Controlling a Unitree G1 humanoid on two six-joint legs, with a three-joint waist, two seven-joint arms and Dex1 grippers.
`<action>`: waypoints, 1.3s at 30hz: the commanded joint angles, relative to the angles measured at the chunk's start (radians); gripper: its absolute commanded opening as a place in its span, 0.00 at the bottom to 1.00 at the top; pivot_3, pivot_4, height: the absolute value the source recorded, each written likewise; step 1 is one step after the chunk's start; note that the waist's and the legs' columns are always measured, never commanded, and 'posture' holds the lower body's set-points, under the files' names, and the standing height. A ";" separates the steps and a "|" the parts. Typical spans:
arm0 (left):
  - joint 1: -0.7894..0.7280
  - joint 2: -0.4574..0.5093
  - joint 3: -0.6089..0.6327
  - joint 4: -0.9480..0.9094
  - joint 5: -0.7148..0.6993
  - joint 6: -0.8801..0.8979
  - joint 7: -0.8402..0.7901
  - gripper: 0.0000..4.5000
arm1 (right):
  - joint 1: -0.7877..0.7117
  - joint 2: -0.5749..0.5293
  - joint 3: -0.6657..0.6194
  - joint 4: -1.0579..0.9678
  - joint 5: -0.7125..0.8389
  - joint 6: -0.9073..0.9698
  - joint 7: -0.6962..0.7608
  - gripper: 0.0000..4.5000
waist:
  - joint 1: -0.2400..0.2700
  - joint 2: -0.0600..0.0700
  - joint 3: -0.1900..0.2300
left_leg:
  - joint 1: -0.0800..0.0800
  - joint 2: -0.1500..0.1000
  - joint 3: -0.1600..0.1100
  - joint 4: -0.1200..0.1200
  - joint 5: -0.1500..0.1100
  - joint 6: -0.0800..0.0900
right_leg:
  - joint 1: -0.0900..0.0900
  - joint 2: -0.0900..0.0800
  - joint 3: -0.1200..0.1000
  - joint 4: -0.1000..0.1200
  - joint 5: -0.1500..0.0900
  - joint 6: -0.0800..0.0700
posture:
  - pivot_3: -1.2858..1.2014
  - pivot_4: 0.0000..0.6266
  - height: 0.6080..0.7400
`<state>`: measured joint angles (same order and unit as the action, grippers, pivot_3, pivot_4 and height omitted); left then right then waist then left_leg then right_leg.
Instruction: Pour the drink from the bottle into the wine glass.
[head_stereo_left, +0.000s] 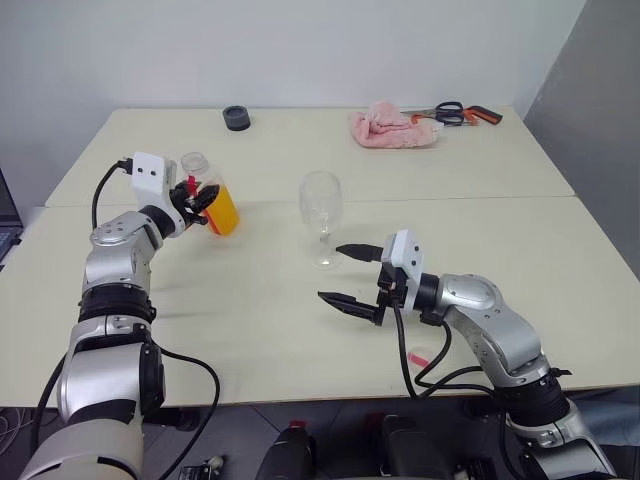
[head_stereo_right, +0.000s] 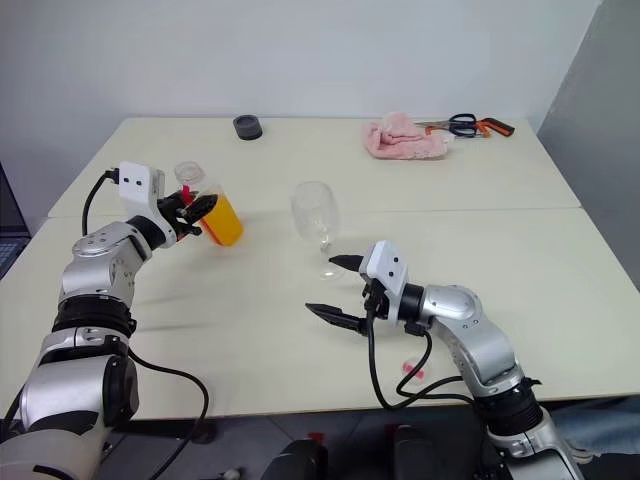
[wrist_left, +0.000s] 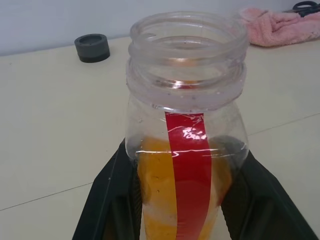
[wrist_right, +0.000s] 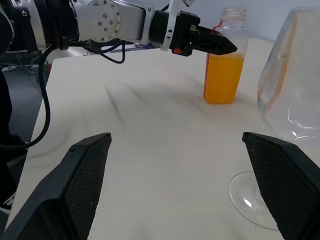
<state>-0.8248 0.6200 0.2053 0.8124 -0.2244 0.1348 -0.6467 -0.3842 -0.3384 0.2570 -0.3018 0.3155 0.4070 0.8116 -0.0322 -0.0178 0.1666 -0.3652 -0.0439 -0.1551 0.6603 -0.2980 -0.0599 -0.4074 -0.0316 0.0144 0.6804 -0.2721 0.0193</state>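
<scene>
Pale cream table (head_stereo_left: 300, 330) panels against a plain white wall form the work surface; a seam runs across the middle of it.

Risks from this position:
- The bottle (head_stereo_left: 213, 195) has no cap and a wide neck. Any abrupt tilt by the left gripper (head_stereo_left: 201, 204) on the way to the glass would likely spill liquid onto the table.
- The grip sits around the upper body of the bottle, with the fingers (wrist_left: 112, 200) pressed against both sides. The plastic looks thin, so excess squeeze could deform it or let it slip.
- The wine glass (head_stereo_left: 321, 215) stands on a thin stem and a small foot. A knock from the bottle neck or from the right gripper (head_stereo_left: 350, 275) would probably topple it.
- The wide neck pours fast, so overshooting the bowl is a fair concern.

Containers and contents:
- Bottle: upright at the left of the table, held by the closed left gripper. It holds the drink (wrist_right: 223, 77), an orange liquid filling roughly the lower half. Whether its base rests on the table or is just lifted is hard to judge.
- Wine glass: upright near the table centre, well apart from the bottle, and it appears empty.

Right gripper: jaws spread wide, holding nothing, pointing sideways with the glass foot just beside one finger and not touching it.

Items at the far edge: a dark cap (head_stereo_left: 236, 118), a pink cloth (head_stereo_left: 392, 129) and scissors (head_stereo_left: 460, 113).
</scene>
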 joint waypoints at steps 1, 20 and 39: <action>0.013 -0.007 -0.019 -0.159 -0.002 -0.019 -0.032 0.37 | -0.017 -0.009 -0.037 -0.086 0.024 0.008 -0.020 1.00 | 0.000 0.000 0.000 | 0.000 0.000 0.000 0.000 0.000 0.000 | 0.000 0.000 0.000 0.000 0.000 0.000 | 0.52 0.24 1.00; -0.026 -0.021 -0.286 -0.472 0.262 -0.218 -0.039 0.37 | -0.028 -0.035 -0.162 -0.163 0.050 0.074 -0.178 1.00 | 0.000 0.000 0.000 | -0.003 -0.001 0.000 0.001 0.000 0.000 | -0.002 -0.002 0.000 0.000 0.000 0.000 | 0.52 0.24 1.00; -0.092 0.034 -0.354 -0.386 0.521 -0.554 0.087 0.37 | -0.093 0.013 -0.145 -0.169 0.043 0.144 -0.298 1.00 | 0.000 0.000 0.000 | -0.004 -0.002 0.001 0.001 0.000 0.000 | -0.003 -0.002 0.000 0.000 0.000 0.000 | 0.52 0.24 1.00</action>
<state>-0.8740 0.6351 -0.1578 0.4443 0.2854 -0.3815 -0.5913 -0.4545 -0.3295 0.1191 -0.4303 0.3549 0.5575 0.5207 -0.0320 -0.0179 0.1667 -0.3687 -0.0455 -0.1536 0.6608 -0.2979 -0.0599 -0.4103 -0.0335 0.0149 0.6804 -0.2721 0.0193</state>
